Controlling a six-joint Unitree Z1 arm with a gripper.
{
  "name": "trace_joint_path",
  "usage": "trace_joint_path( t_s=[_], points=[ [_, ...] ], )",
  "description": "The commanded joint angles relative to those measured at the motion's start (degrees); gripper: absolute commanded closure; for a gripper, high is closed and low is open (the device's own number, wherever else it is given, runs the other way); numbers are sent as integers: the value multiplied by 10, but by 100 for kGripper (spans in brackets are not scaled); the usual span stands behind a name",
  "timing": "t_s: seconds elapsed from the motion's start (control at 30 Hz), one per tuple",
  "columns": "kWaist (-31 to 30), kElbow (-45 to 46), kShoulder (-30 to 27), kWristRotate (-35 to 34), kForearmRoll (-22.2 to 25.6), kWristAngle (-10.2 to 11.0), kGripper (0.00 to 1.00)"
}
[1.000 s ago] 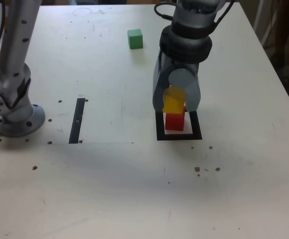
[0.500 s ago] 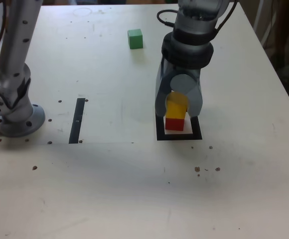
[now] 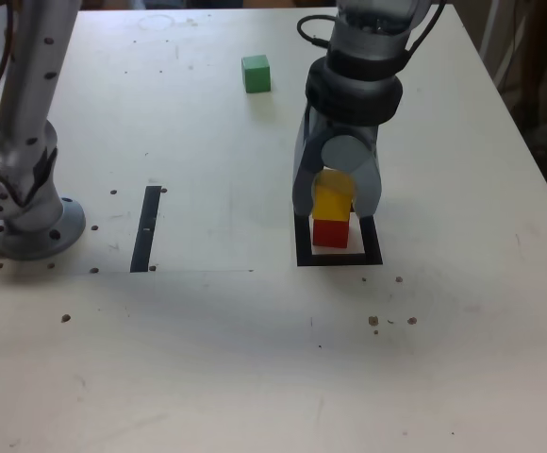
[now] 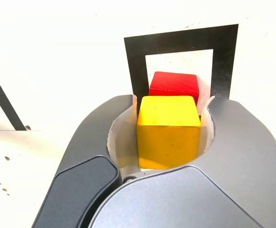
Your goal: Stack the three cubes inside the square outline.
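Yellow fills the gap in the gripper (image 4: 172,98): its 2 fingers are closed on the yellow cube (image 4: 168,142), parted only by about that cube's width. The red cube (image 3: 330,233) sits inside the square outline (image 3: 339,260), which lies between the black strip (image 3: 146,229) and the table (image 3: 255,359)'s right edge in the exterior view. The yellow cube is above the red 1, partly covering it in both views; whether those 2 touch is unclear. The green cube (image 3: 256,74) stands well apart, nearer the table's far edge.
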Motion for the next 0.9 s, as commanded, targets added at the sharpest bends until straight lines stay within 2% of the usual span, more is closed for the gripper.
trace_joint_path(
  t_s=[0.0,0.23,0.4,0.53,0.73,0.87],
  points=[
    [1,1,2,1,-1,-2,62],
    [1,6,0,1,0,-6,26],
    [1,10,-7,-2,0,-2,7],
    [1,12,-21,-8,4,9,1],
    [10,4,-63,-2,34,44,1],
    [31,-7,-83,26,52,54,1]
  ],
)
